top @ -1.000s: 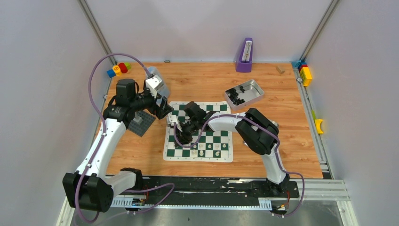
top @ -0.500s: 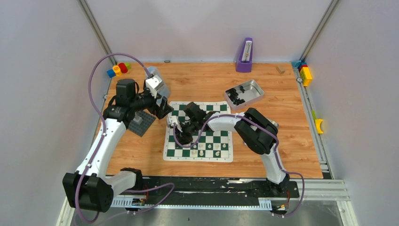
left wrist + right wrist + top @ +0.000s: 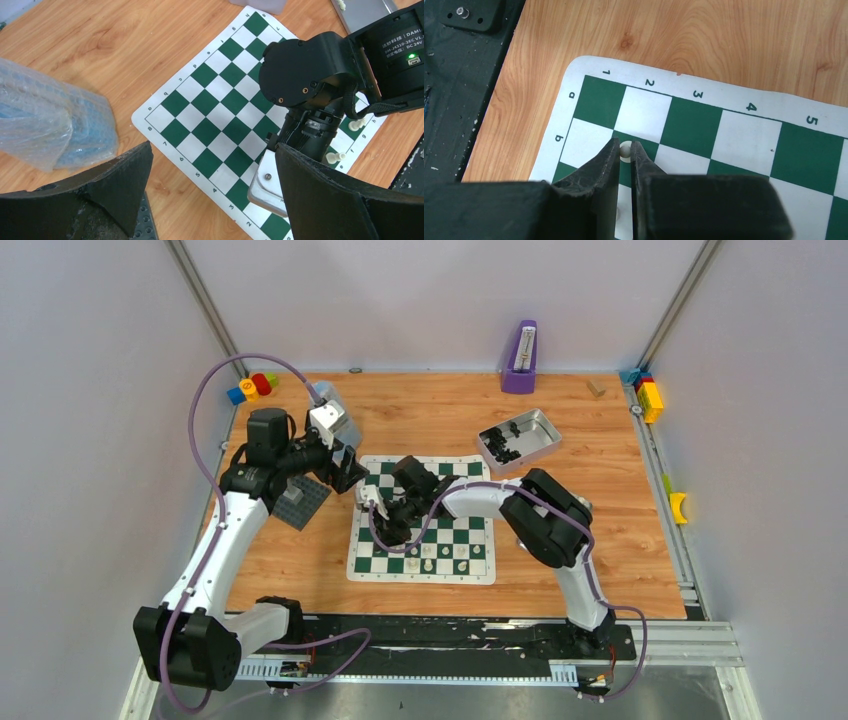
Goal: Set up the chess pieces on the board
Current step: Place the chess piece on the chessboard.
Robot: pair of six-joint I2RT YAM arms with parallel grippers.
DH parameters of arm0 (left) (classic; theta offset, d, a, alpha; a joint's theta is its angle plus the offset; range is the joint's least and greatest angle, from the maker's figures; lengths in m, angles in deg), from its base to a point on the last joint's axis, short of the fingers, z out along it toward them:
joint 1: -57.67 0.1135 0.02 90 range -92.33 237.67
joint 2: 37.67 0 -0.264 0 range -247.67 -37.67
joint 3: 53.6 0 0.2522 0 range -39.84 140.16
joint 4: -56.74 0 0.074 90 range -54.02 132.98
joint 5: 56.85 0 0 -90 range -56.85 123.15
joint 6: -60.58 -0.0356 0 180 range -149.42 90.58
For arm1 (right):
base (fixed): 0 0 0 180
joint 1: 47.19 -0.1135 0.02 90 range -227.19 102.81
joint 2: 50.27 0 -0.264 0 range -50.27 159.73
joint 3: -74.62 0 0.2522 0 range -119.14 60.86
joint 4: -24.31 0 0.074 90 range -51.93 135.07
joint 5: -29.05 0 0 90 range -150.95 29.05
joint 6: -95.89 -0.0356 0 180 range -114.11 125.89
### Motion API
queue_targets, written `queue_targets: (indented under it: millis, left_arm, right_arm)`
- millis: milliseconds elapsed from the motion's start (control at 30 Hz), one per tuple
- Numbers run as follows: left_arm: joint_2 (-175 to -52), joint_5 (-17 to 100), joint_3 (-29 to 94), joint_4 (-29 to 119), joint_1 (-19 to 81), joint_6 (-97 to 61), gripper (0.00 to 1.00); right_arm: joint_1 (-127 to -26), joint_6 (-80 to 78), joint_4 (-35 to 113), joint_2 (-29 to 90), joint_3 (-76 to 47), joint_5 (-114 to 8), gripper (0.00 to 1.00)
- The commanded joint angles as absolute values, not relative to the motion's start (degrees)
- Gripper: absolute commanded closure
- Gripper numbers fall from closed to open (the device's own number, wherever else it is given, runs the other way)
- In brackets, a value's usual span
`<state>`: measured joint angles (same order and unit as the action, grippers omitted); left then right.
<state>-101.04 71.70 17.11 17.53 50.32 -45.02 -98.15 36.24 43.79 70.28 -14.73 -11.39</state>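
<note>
setting: wood table [image 3: 600, 540] in a white-walled cell, green/white board [image 3: 470, 540] flat mid-table, both arms reaching in from the near edge.
change: top view looks the same as a sec ago, arms & board unmoved. only diff is the right jaws, which have drawn in.
right gripper [image 3: 625, 145]: jaws almost together, pinching a small cream piece [image 3: 625, 151] between the tips.
piece location: low over green sq b2, by the board corner marked a/1. can't tell if its base touches the mat.
left gripper [image 3: 214, 147]: jaws spread wide, nothing in them. it hovers above the board's left side, a bubble-wrap bag [image 3: 45, 120] just beside.
other pieces: a few cream ones [image 3: 428, 552] stand upright in the near row. dark ones lie in a metal tin [image 3: 545, 425] off the board's far-right corner.
meaning: grip looks freshly made, so the piece is in hand, not yet set free. b2 is a pawn sq, so prob. a placement or a re-seat there.
progress: early. most sqs show no piece, dark set not on the board.
watch: tiny piece, could tip as the jaws let go.
</note>
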Motion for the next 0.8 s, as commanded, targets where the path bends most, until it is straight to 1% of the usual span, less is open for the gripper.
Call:
queue_targets:
  millis: [0,767]
  left_arm:
    - [-100.2,72.6,17.2,19.3,50.8,-45.9,0.00]
    - [-100.6,72.5,17.4,19.3,50.8,-46.0,0.00]
  right_arm:
    - [-97.3,38.0,44.8,67.3,-15.0,-11.9,0.96]
    - [-98.0,38.8,46.9,67.9,-15.2,-9.7,0.96]
